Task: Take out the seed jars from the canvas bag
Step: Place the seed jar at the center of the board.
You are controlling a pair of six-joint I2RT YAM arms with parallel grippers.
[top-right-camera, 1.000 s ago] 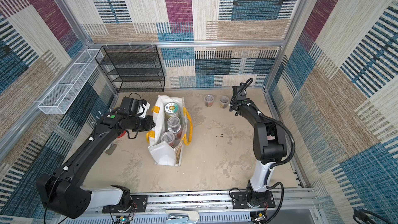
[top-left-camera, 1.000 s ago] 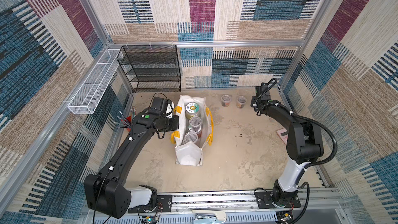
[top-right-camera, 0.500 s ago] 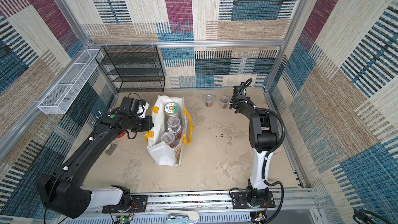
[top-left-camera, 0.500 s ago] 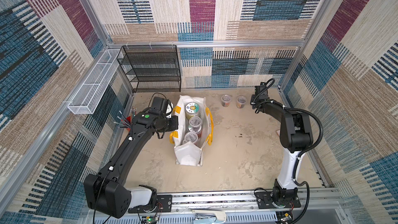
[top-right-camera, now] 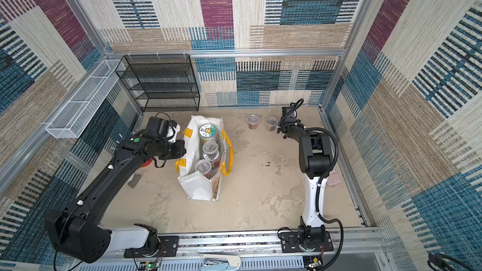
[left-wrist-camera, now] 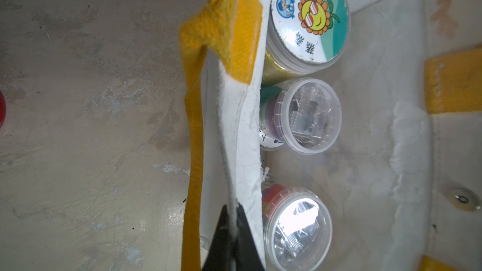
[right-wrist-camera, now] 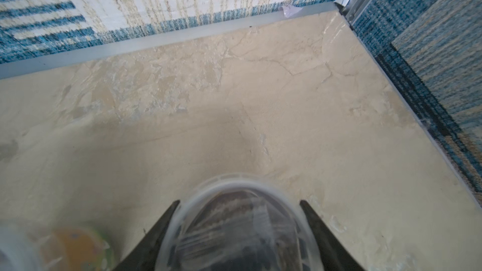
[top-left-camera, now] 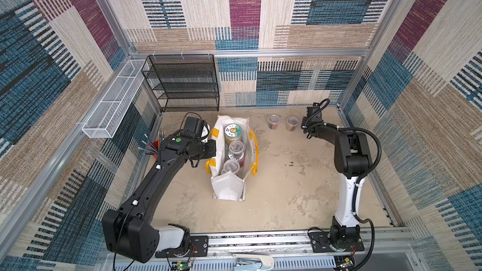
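A clear tub (right-wrist-camera: 236, 230) sits gripped — between right gripper (right-wrist-camera: 240, 201) jaws.

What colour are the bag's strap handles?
Yellow; the strap handles show best in the left wrist view.

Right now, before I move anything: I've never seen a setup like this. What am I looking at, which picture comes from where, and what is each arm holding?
These are two robot arms mounted at the near edge of a beige table, each ending in a two-fingered tool. The two wide pictures come from two separate cameras overhead; the two close ones come from cameras on the arms' wrists. Mid-table stands a white bag with yellow handles; a picture-lid jar and two clear tubs show inside. Two loose tubs stand by the far wall. The left tool pinches the bag's edge. The right tool grips a dark-filled tub beside them.
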